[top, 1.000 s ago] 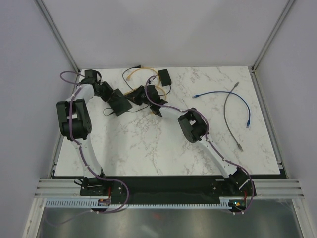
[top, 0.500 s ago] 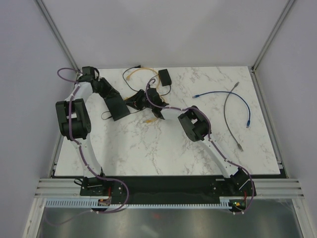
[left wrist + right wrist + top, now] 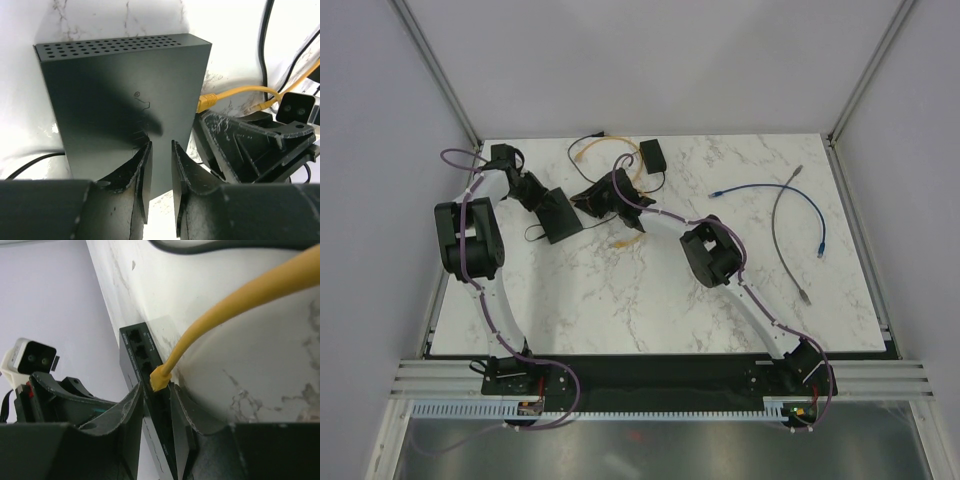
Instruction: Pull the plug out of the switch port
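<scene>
The switch port (image 3: pixel 151 376) in the flat matte-black box (image 3: pixel 120 90), at 10 o'clock on the white marble bench (image 3: pixel 650 300), holds a yellow plug (image 3: pixel 160 380). The right pincer (image 3: pixel 156 387) flanks that plug, and the left pincer (image 3: pixel 161 145) sits narrow-gapped at the box's 11 o'clock edge. I cannot tell whether either grips.

Overhead view down on table (image 3: pixel 620 300), both wrist views close, sharing black box (image 3: pixel 115 95)

Looks like a robotics lab test cell: marble-look tabletop (image 3: pixel 620 300) boxed in by plain grey panels (image 3: pixel 650 60) and aluminium posts (image 3: pixel 434 72), slotted cable duct (image 3: pixel 660 409) at 6 o'clock, loose patch cables (image 3: pixel 760 187) toward 3 o'clock.
</scene>
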